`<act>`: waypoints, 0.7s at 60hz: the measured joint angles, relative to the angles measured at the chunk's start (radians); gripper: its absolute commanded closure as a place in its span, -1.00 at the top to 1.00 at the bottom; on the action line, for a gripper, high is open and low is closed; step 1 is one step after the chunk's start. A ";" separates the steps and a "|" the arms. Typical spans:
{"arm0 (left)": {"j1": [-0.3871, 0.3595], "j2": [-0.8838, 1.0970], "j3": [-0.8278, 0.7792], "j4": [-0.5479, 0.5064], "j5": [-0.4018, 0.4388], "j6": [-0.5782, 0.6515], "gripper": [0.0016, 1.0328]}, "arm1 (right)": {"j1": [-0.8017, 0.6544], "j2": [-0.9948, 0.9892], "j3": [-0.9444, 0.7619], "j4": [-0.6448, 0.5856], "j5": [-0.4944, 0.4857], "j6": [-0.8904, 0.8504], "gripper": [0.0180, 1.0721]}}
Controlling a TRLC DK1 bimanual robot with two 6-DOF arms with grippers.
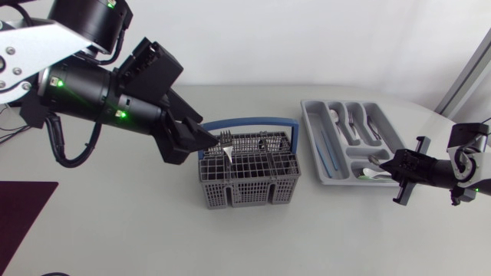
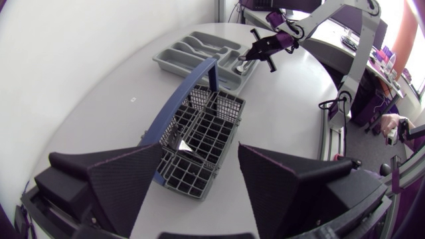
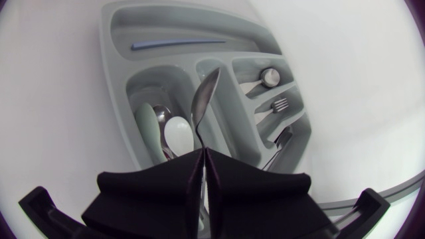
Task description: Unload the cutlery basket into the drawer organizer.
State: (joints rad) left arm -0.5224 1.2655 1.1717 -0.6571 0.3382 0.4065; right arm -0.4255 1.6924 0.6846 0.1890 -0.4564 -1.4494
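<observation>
Your right tool point(image 3: 202, 159) is clamped on a spoon point(image 3: 204, 99), whose bowl hangs over the drawer organizer point(image 3: 116, 46), beside spoons lying there. Your left tool point(image 2: 199, 159) is spread wide just above the cutlery basket point(image 2: 219, 123) on the tabletop point(image 2: 99, 99).

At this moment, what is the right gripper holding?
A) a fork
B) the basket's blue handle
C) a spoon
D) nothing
C: in the right wrist view the right gripper is shut on a spoon, with the spoon's bowl sticking out ahead of the fingers over the drawer organizer.
</observation>
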 measured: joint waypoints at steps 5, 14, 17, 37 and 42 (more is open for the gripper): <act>-0.013 0.000 0.000 -0.001 -0.005 0.010 0.80 | 0.021 0.023 0.000 0.044 0.043 -0.011 -0.82; -0.043 0.016 0.001 -0.016 -0.031 0.014 0.80 | 0.048 0.035 -0.015 0.092 0.080 -0.023 -0.24; -0.050 0.028 0.002 -0.025 -0.034 0.014 0.80 | 0.052 0.035 -0.027 0.099 0.085 -0.026 -0.11; -0.078 0.058 0.036 -0.047 -0.064 0.018 0.80 | 0.051 -0.091 -0.082 0.092 0.076 -0.009 0.79; -0.084 0.058 0.041 -0.056 -0.079 0.018 0.80 | 0.051 -0.152 -0.091 0.059 0.055 0.019 0.83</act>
State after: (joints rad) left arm -0.6067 1.3231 1.2129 -0.7128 0.2592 0.4244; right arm -0.3740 1.5402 0.5934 0.2478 -0.4019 -1.4300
